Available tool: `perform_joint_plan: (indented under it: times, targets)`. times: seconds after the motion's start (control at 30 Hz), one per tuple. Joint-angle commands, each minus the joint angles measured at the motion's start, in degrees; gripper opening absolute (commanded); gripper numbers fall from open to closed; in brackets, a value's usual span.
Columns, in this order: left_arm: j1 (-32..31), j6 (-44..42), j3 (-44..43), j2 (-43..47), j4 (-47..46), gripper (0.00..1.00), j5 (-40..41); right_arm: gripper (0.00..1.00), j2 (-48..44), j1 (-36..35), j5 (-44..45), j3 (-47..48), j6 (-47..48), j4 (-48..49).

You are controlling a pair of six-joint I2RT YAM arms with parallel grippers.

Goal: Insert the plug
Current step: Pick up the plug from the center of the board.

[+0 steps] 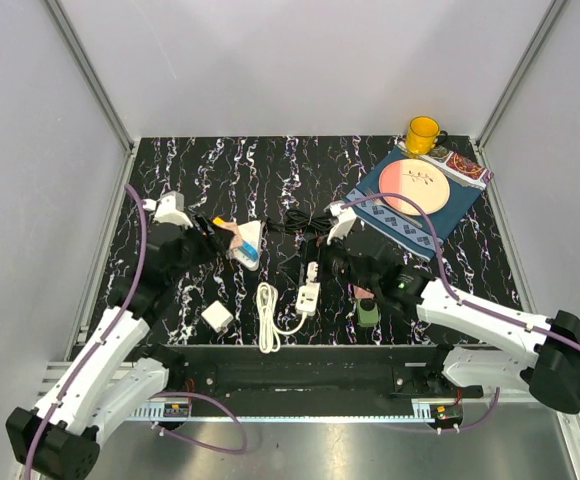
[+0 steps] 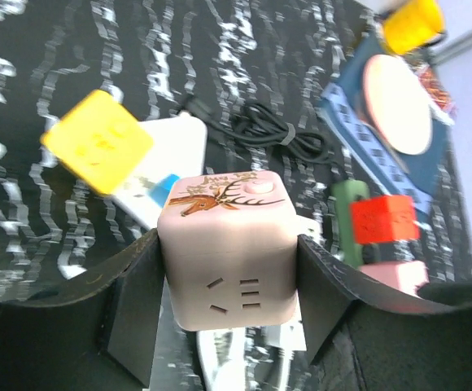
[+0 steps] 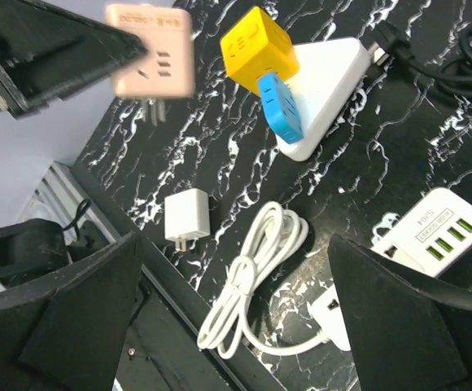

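My left gripper point(image 2: 228, 305) is shut on a pink cube plug point(image 2: 224, 244) with a deer picture on top, and holds it above the table. In the top view the left gripper point(image 1: 213, 232) is just left of a white triangular power strip point(image 1: 251, 240). That strip point(image 2: 175, 138) carries a yellow cube point(image 2: 98, 151) and a blue plug point(image 3: 281, 110). The right wrist view shows the pink cube point(image 3: 150, 49) in the air, prongs down. My right gripper point(image 3: 236, 326) is open and empty above a coiled white cord point(image 3: 256, 269).
A white charger point(image 1: 216, 317), the white cord point(image 1: 267, 318) and a white USB strip point(image 1: 310, 296) lie near the front edge. Green, red and pink adapters point(image 1: 367, 303) sit under the right arm. A black cable point(image 1: 295, 226), a plate point(image 1: 417, 184) on a blue mat and a yellow mug point(image 1: 422, 134) are at the back right.
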State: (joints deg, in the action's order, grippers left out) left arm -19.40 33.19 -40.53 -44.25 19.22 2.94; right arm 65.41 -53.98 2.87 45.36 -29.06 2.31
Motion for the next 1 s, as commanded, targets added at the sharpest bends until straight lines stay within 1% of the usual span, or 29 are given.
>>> perform_joint_plan:
  times: [0.0, 0.03, 0.07, 0.1, 0.17, 0.37, 0.53, 0.83, 0.97]
  targets:
    - [-6.3, 13.4, 2.5, 1.1, -12.3, 0.15, 2.1, 1.0, 0.9, -0.3, -2.7, -0.6, -0.7, 10.2]
    - [-8.9, 15.8, 2.8, 1.0, -13.1, 0.15, 3.8, 1.0, 1.5, -0.9, -1.5, -1.2, -0.3, 12.4]
    - [-10.1, 16.7, 2.9, 0.7, -14.1, 0.15, 4.4, 1.0, 2.4, -1.8, -0.9, -1.8, 0.2, 16.9]
    - [-12.2, 17.3, 2.7, 0.0, -15.7, 0.15, 4.9, 1.0, 2.8, -2.3, -0.2, -2.7, 1.1, 19.1]
    - [-14.0, 19.2, 2.0, -1.1, -16.3, 0.15, 6.2, 1.0, 4.0, -3.6, 2.2, -3.7, 2.2, 25.2]
    - [-19.4, 23.1, 0.9, -2.8, -18.0, 0.16, 10.5, 1.0, 7.6, -5.2, 7.6, -5.0, 6.6, 34.1]
    - [-21.9, 24.5, 1.0, -3.0, -19.0, 0.15, 12.5, 0.97, 9.6, -5.6, 11.7, -5.2, 9.2, 37.2]
    - [-24.8, 27.5, 0.9, -3.7, -21.2, 0.17, 12.4, 0.88, 13.5, -6.2, 11.7, -5.4, 11.9, 43.4]
    - [-25.9, 27.8, 0.9, -3.9, -22.0, 0.17, 12.4, 0.77, 14.5, -6.3, 12.7, -5.4, 13.3, 44.8]
